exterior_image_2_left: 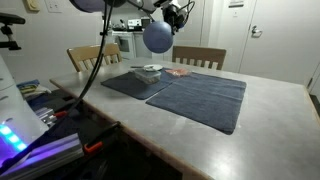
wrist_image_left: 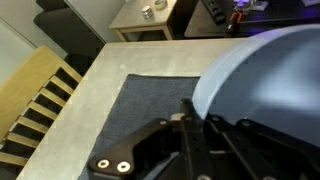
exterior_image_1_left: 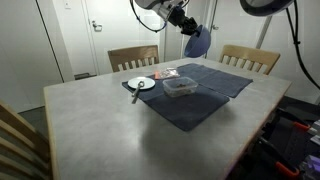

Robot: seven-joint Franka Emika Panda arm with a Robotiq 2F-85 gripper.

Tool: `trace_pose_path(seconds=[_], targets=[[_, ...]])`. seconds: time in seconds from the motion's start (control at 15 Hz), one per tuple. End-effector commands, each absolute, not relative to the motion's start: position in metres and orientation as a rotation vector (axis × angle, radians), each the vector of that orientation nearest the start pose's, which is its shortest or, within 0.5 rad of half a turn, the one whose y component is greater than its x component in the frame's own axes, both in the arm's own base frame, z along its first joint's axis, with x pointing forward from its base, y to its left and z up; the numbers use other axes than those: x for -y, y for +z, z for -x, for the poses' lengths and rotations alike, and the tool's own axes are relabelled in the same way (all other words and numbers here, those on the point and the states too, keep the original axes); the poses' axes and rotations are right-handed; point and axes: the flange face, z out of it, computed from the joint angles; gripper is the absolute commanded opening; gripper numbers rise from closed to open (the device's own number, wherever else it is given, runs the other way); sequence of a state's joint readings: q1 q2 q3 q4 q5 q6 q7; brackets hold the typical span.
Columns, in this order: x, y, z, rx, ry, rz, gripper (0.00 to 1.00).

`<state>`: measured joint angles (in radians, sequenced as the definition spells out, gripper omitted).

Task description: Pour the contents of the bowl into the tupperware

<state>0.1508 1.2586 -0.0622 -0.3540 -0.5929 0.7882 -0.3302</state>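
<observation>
Grey table, bowl aloft in fingers, tupperware well inside mat edges

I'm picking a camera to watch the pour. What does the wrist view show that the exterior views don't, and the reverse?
Wrist view only: a black finger at the bowl's edge, close up. Exterior views only: the clear container and white plate on the mat, and the gripper holding the bowl up above the table. Shared: bowl, dark mat, table, wooden chair.
</observation>
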Motion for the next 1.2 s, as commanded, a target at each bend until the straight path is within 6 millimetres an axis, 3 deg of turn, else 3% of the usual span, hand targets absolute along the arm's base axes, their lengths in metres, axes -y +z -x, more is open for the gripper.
trace_pose_path(seconds=[0.0, 0.4, 0.73, 1.13], targets=[[0.008, 0.332, -0.704, -0.119, -1.022, -2.552, 0.01], [0.036, 0.350, -0.725, 0.103, -0.757, -2.821, 0.01], [0.058, 0.343, -0.753, 0.338, -0.458, -2.908, 0.01], [0.076, 0.336, -0.748, 0.837, -0.480, -2.806, 0.01]])
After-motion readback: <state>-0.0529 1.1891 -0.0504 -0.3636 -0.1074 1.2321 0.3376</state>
